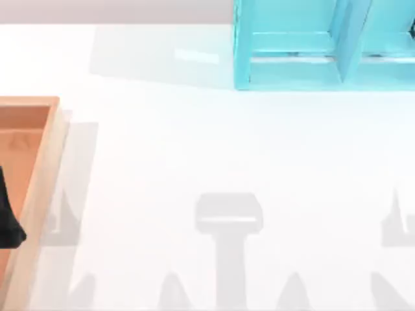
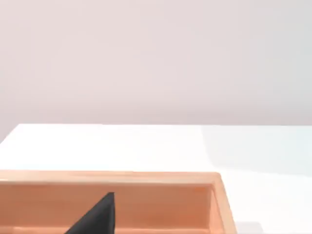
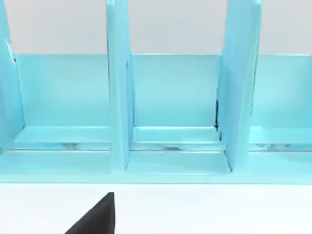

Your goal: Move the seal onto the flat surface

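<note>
Left gripper (image 1: pixel 8 223) over the light-wood tray (image 1: pixel 40 181), white tabletop (image 1: pixel 214 149) alongside

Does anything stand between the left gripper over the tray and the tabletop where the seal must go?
Only the raised rim of the tray, right beside the left gripper. Past it the tabletop holds nothing visible up to the shelf at the back right.

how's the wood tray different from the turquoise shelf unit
The wood tray is light orange-brown; the turquoise shelf unit is bright blue-green. The tray is a low box with raised rims at the table's left edge; the shelf unit stands at the far right, split by upright dividers. Both rest on the white tabletop.
</note>
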Controlling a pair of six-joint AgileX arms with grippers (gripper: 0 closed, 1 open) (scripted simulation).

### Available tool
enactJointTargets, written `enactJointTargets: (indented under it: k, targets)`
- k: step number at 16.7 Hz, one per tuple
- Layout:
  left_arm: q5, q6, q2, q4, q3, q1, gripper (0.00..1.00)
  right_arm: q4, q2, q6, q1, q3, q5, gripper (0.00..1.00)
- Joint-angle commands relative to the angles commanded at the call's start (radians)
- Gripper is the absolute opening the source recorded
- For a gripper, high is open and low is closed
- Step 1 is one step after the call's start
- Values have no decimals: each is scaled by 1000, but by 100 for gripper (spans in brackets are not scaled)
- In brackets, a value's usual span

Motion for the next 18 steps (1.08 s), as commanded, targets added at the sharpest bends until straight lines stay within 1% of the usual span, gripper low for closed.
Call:
enactJointTargets:
  k: [3,7,11,18]
  targets:
    - [0,3,12,-11,11,3,100,0,0,0,0,0,0,100]
    - [-1,42,161,-142,146,40,100,0,0,0,0,0,0,100]
    - [-2,110,463,-371,383,105,100,0,0,0,0,0,0,100]
    - [-4,250,1115,-840,873,237,100,0,0,0,0,0,0,100]
